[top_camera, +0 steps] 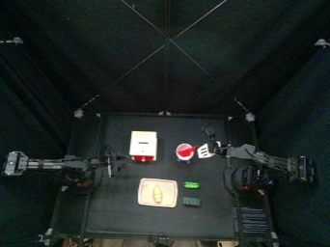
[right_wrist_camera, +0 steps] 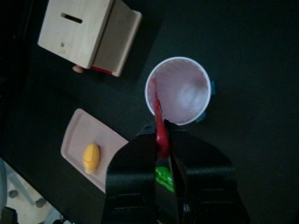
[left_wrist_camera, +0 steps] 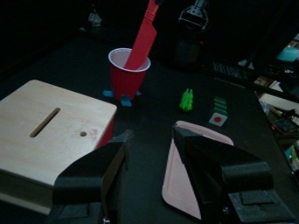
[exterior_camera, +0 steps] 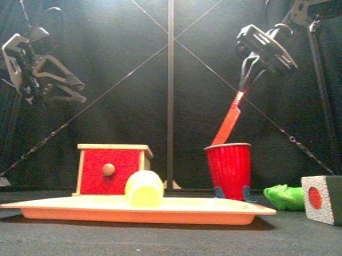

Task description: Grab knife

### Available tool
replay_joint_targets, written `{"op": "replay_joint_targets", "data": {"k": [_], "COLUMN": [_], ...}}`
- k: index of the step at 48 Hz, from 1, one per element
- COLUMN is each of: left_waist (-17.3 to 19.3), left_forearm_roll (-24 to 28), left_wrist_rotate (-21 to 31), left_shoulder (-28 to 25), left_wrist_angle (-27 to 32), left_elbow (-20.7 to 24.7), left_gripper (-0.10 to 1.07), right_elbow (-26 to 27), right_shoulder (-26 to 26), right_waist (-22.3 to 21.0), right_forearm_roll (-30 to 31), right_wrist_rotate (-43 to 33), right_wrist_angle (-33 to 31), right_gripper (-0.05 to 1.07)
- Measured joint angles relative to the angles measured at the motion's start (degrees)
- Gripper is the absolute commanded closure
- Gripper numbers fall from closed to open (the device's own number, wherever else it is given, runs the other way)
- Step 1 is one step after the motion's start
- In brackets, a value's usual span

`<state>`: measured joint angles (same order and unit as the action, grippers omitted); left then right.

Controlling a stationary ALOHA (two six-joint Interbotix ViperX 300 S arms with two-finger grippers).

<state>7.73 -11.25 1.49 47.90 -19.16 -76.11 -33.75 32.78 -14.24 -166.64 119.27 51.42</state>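
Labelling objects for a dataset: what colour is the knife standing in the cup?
Red plastic knife, clearest in the front view.

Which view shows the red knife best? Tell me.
Front view: the knife leans out of the red cup, its top in the right gripper. Left wrist view shows it smaller, right wrist foreshortened, top view barely.

The top camera looks straight down from high above; my table (top_camera: 116,193) is small. The front camera faces level across its front edge, close. My wrist cameras look along each arm. All four share the red cup (exterior_camera: 229,170).
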Motion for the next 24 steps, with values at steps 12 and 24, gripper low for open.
{"op": "replay_joint_targets", "data": {"k": [12, 24], "left_waist": [0.0, 0.0], "left_forearm_roll": [0.0, 0.1], "left_wrist_rotate": [0.0, 0.0], "left_shoulder": [0.0, 0.0], "left_wrist_angle": [0.0, 0.0], "left_elbow": [0.0, 0.0], "left_gripper": [0.17, 0.17], "right_elbow": [0.1, 0.1], "right_shoulder": [2.8, 5.0], "right_waist": [2.2, 5.2], "right_forearm_roll": [5.6, 12.0], "right_wrist_rotate": [0.0, -0.2], "right_wrist_angle": [0.0, -0.5], "right_gripper": [0.7, 0.7]}}
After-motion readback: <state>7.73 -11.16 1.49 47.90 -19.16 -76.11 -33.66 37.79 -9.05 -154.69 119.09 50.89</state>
